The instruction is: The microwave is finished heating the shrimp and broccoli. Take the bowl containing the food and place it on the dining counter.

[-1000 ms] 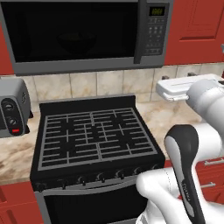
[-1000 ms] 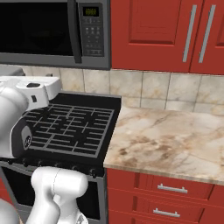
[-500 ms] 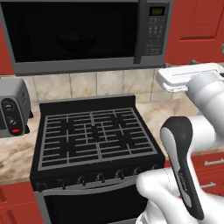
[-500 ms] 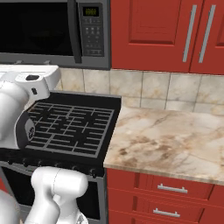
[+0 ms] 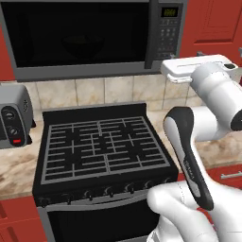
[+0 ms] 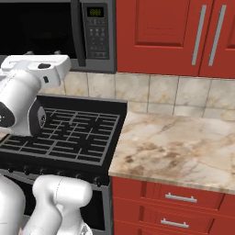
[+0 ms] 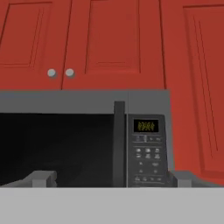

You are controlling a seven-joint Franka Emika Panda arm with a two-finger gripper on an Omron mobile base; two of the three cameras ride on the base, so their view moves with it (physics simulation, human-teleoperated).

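- Left base view: microwave [image 5: 90,38] hangs over the black stove [image 5: 101,153], door shut, glass black and glossy. A faint rounded shape behind the glass may be the bowl; too dim to confirm. Shrimp and broccoli not discernible.
- White arm rises at lower right; its hand is raised level with the microwave's lower right corner, just beside the button panel. Judgement: held there to reach the door, which must open before any grab at the bowl.
- Silver toaster oven [image 5: 14,116] sits on the counter left of the stove, well apart from the hand.
- Right base view: marbled beige stone counter [image 6: 179,149] lies right of the stove over red drawers with bar handles; smooth, flat, bare. Judgement: likely the drop-off surface.
- Stove grates are grey cast bars in a grid; the wall behind is pale tile.
- Hand view: camera looks up at the microwave front, with the dark vertical handle between glass and panel [image 7: 146,148], lit display above the buttons, red cabinet doors with two round knobs overhead.
- Tool [image 7: 109,178]: grey tips stand far apart at the bottom, fully spread, holding nothing.
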